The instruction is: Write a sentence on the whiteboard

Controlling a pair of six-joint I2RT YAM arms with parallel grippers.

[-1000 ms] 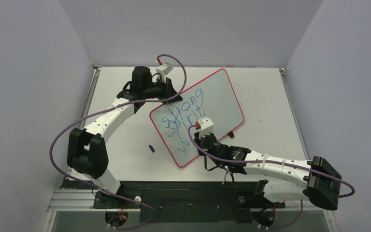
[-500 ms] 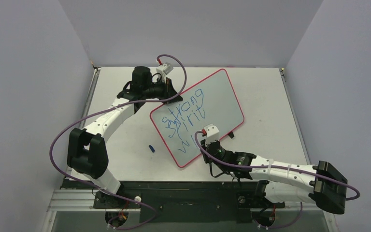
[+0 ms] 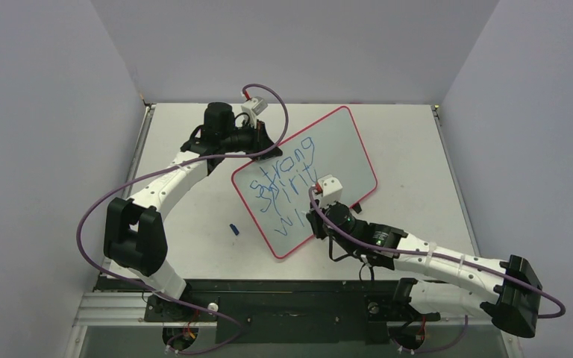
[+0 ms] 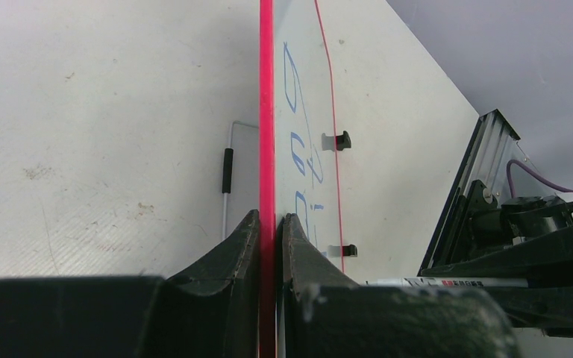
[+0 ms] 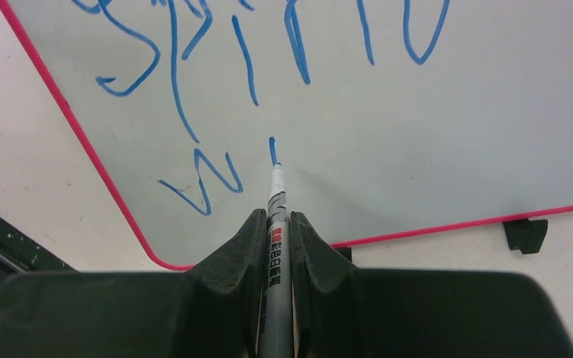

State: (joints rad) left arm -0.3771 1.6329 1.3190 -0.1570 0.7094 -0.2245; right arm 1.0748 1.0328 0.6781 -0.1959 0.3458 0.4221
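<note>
The whiteboard (image 3: 328,149) sits at a slant in the middle of the table (image 3: 418,149). Its pink rim is pinched at the far left edge between the fingers of the left gripper (image 4: 268,220), drawn in narrow on it. The blue sentence (image 3: 283,179) runs across the board: "strong", "spirit" beneath, and on a third line only a "w" and one short stroke. The right gripper (image 5: 276,216) is clamped tight on a marker (image 5: 274,246). The marker's tip hovers near that short stroke, seemingly off the surface, though I can't be sure from here. A small blue piece (image 3: 233,229) lies on the table to the left of the board, apart from it.
</note>
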